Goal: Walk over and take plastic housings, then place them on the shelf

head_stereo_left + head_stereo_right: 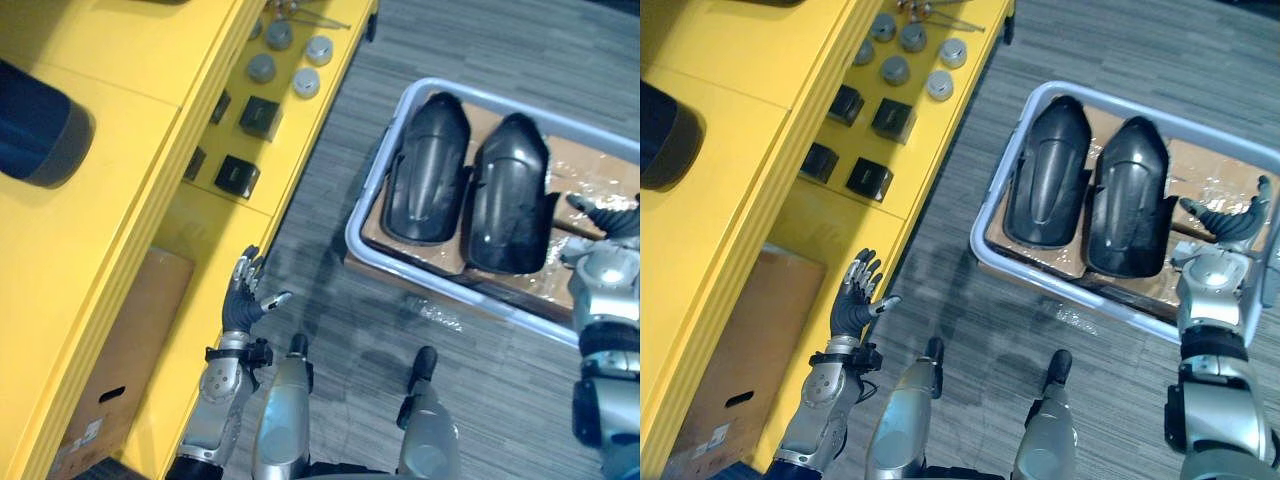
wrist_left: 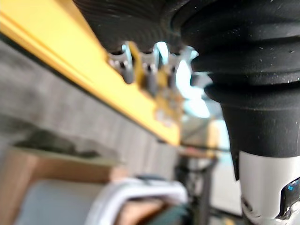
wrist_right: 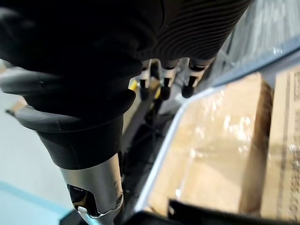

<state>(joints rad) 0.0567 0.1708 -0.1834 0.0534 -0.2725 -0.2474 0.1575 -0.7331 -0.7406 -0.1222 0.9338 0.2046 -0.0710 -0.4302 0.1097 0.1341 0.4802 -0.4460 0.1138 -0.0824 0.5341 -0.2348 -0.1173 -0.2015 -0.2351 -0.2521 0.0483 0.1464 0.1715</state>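
2 housings (image 1: pixel 1045 175) (image 1: pixel 1127 200) lie parallel, long axes near-to-far.

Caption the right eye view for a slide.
Two black housings lie in a bin; right hand open above it, left hand open beside the yellow shelf.

I have grey carpet floor (image 1: pixel 480 60) with a pale tray (image 1: pixel 365 215) just off the front edge of the yellow shelf (image 1: pixel 120 60). Black blocks (image 1: pixel 870 178) and round grey caps (image 1: pixel 895 69) lie on its middle level, a cardboard box (image 1: pixel 120 360) on the same level and a dark roll (image 1: pixel 35 125) on top.
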